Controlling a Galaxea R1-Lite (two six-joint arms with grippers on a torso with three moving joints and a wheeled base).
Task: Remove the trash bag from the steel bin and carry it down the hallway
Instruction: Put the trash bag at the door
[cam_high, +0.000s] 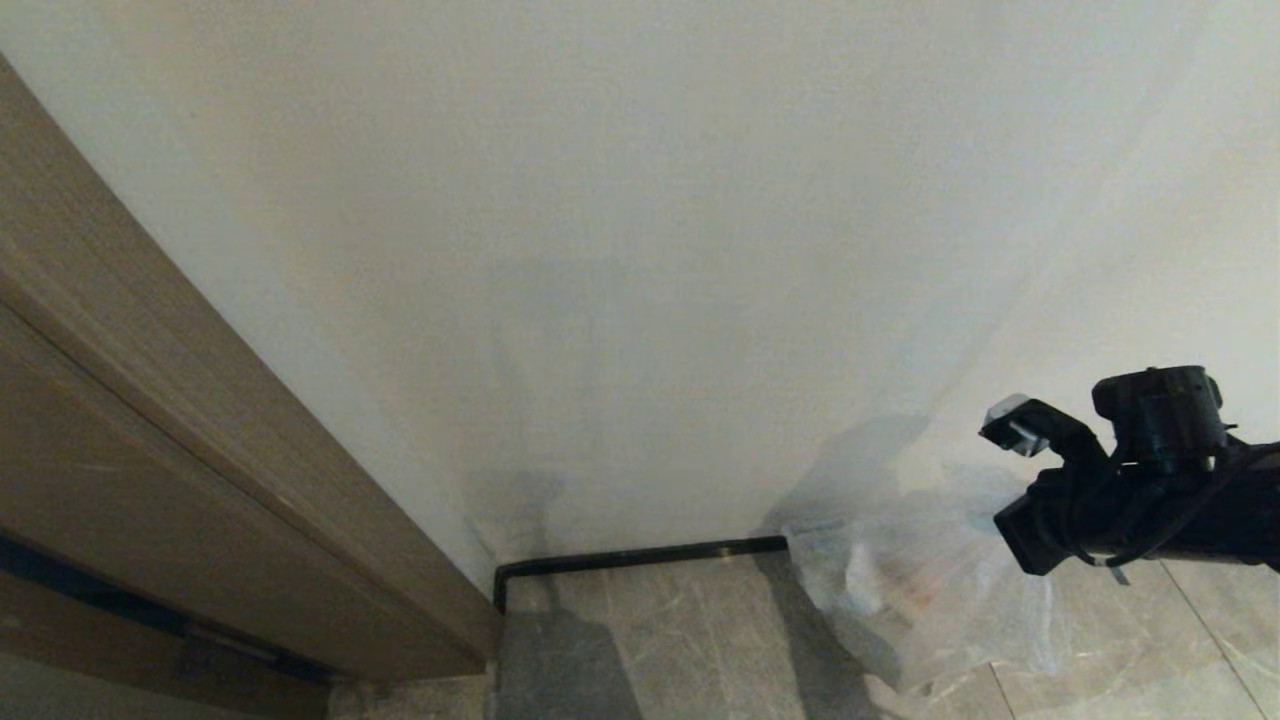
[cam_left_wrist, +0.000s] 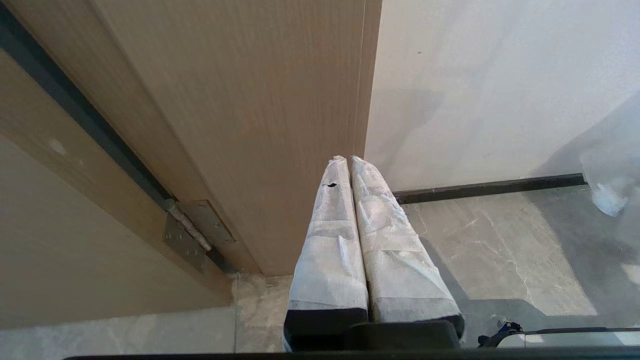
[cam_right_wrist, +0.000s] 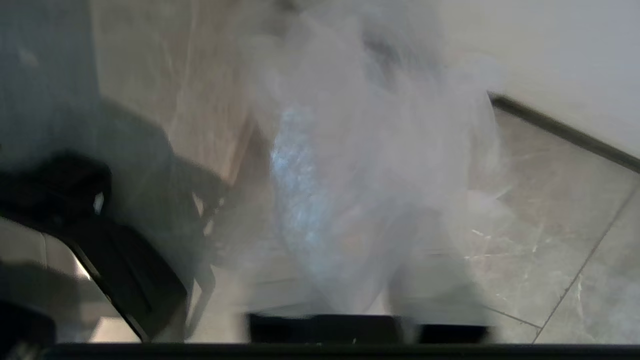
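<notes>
Head view: trash bag (cam_high: 905, 590) by wall baseboard (cam_high: 640, 556), likely drop-off; right gripper (cam_high: 1010, 425) grip unclear; left gripper (cam_left_wrist: 350, 165) clenched empty.

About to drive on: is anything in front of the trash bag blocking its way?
Yes: the white wall rises right behind the trash bag, its black baseboard at floor level, and a wooden door frame closes the left side.

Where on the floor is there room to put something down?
Bare grey stone-look floor tiles lie along the black baseboard, between the tan wooden door frame and the crinkly clear plastic trash bag. The right side is crowded by that bag, with the right gripper above it.
</notes>
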